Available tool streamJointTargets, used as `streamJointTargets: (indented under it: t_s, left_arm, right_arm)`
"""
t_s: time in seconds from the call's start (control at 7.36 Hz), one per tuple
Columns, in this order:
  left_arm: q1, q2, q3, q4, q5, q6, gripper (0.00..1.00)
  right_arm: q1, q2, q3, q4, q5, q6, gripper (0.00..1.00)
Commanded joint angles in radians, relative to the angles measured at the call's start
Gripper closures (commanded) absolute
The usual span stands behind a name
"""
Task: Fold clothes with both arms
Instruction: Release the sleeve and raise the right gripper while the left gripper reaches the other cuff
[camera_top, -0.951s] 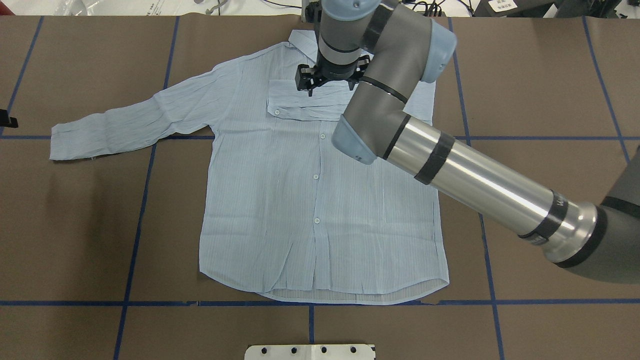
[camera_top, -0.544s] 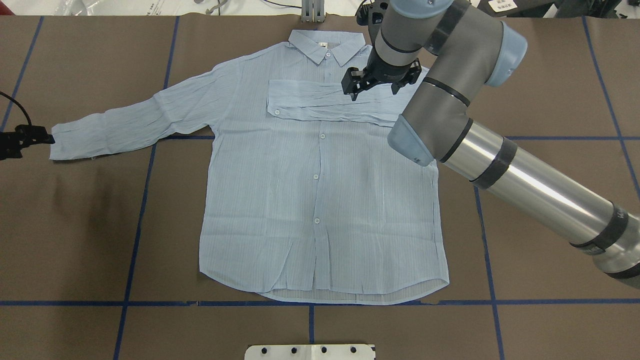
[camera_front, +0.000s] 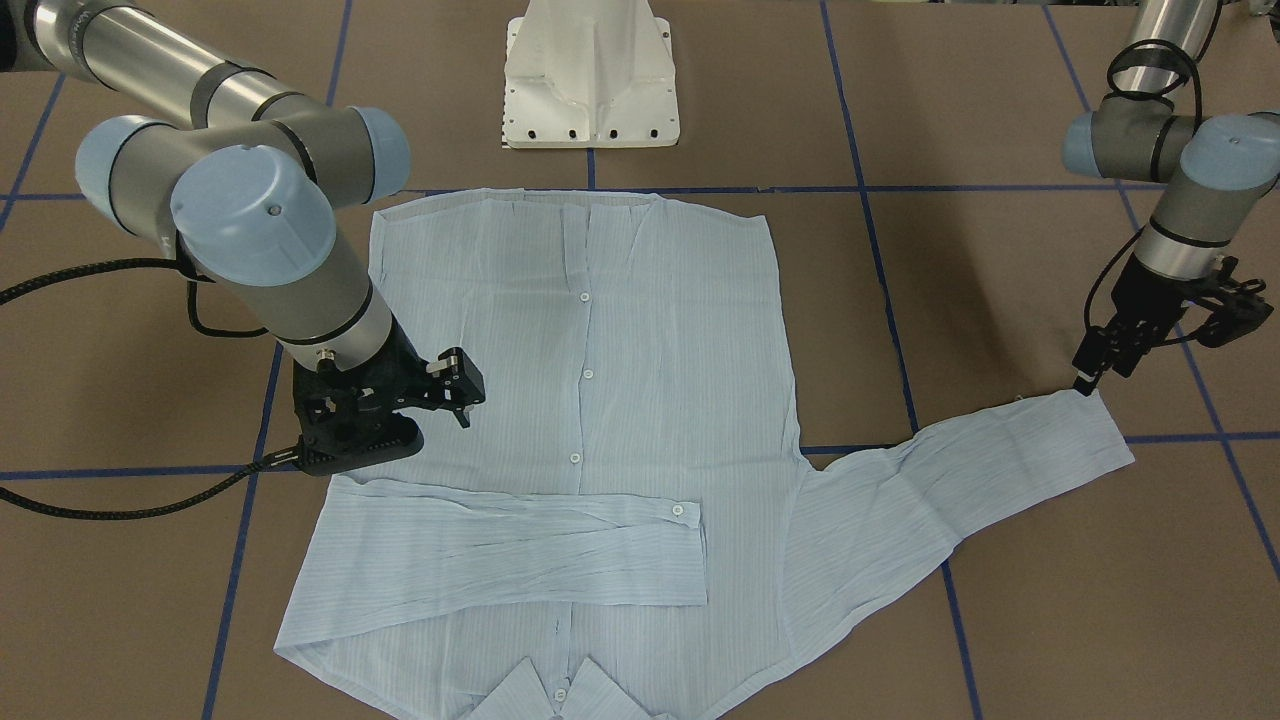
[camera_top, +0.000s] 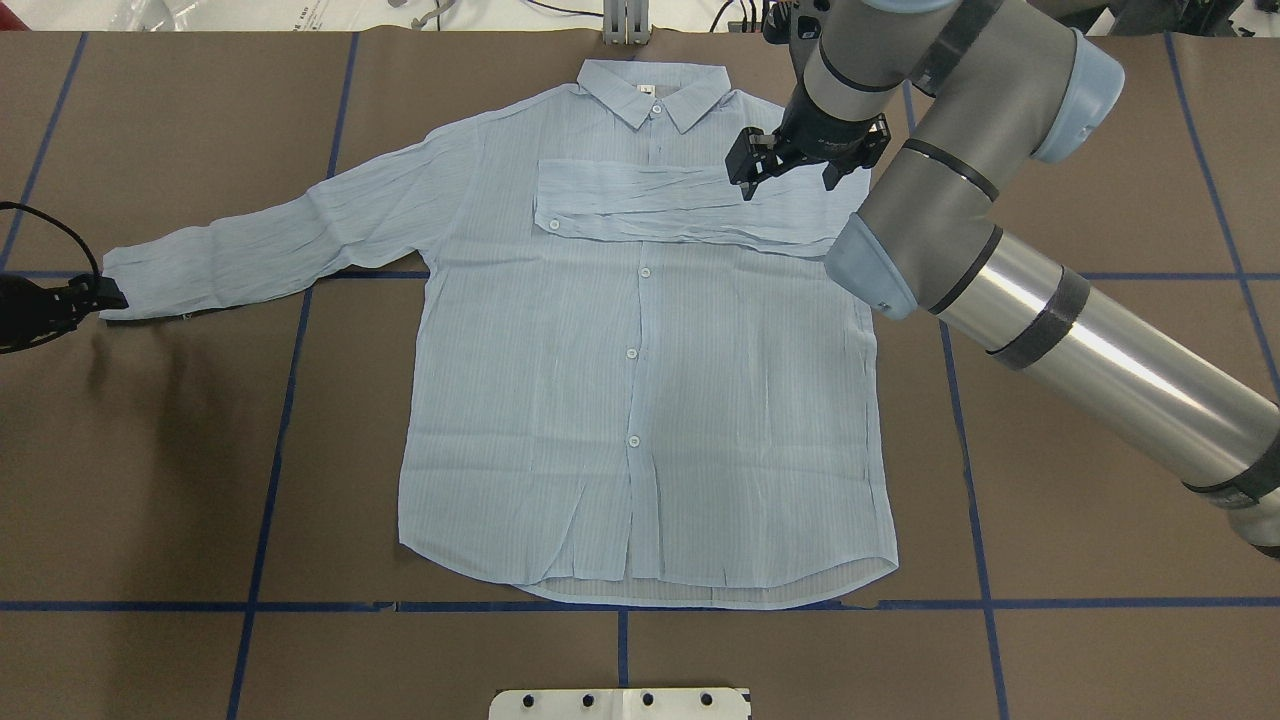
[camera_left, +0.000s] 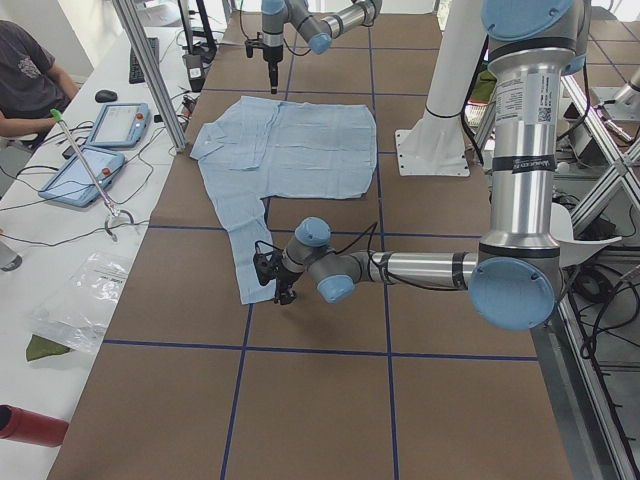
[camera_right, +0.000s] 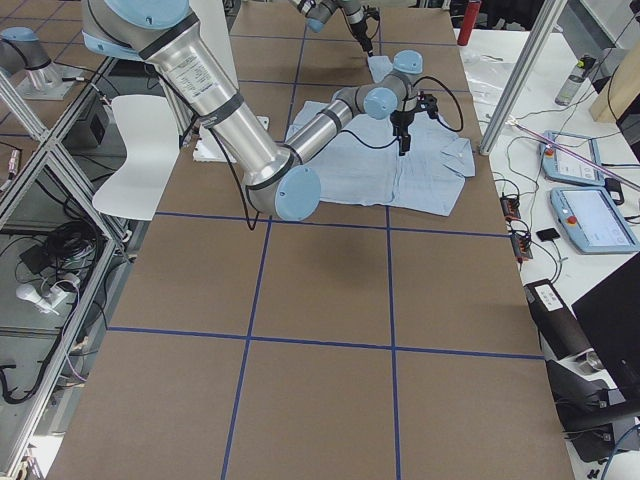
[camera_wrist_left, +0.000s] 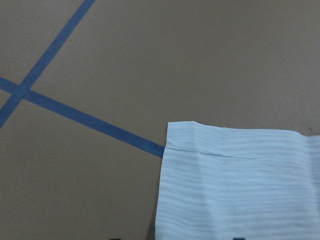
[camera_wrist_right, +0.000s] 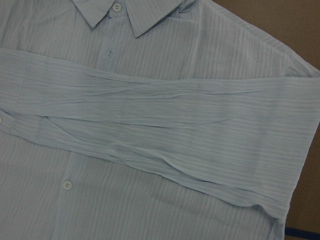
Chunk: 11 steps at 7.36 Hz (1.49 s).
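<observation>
From the front, left pincer (camera_front: 1100, 375) shows spread at shirt cuff (camera_front: 1095, 430); overhead, right pincer (camera_top: 790, 176) open, empty.

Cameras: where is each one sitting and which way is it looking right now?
Front-facing: across the table, looking down on the shirt; right arm, left arm, pedestal.
Overhead: behind the robot, looking forward and down; right arm, left gripper.
Exterior left: table's end, looking along it; left arm near, right far.
Exterior right: opposite end; right arm near, left far.
Left wrist: down on the spread sleeve's cuff; no arm.
Right wrist: down on the folded sleeve; no arm.
Shared: overhead and front-facing both show both sleeves.
</observation>
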Motion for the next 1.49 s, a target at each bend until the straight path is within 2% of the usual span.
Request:
streamJointTargets:
  t_s: [0.0, 0.54, 0.68, 0.82, 0.95, 1.09, 1.36]
  left_arm:
    - [0.002, -0.008, 0.017, 0.002, 0.021, 0.004, 0.4]
    - [0.019, -0.01, 0.02, 0.002, 0.023, 0.004, 0.48]
    - [0.019, -0.01, 0.02, 0.002, 0.023, 0.004, 0.55]
    - [0.021, -0.01, 0.02, 0.002, 0.023, 0.004, 0.69]
    - [0.021, -0.01, 0.017, 0.002, 0.021, 0.006, 0.89]
    - [0.019, -0.008, 0.016, 0.002, 0.02, 0.008, 1.0]
    - [0.019, -0.008, 0.0, 0.005, 0.009, 0.017, 1.0]
  right_arm:
    - [0.001, -0.008, 0.0, 0.002, -0.003, -0.003, 0.0]
    - [-0.007, -0.007, -0.008, 0.003, -0.011, -0.003, 0.0]
    - [-0.007, -0.005, -0.009, 0.003, -0.011, -0.003, 0.0]
    - [-0.007, -0.005, -0.008, 0.003, -0.011, -0.003, 0.0]
    - [-0.007, -0.004, -0.008, 0.003, -0.011, -0.003, 0.0]
    - [-0.007, -0.003, -0.006, 0.003, -0.011, -0.003, 0.0]
    - [-0.004, -0.007, 0.001, 0.002, -0.003, -0.003, 0.0]
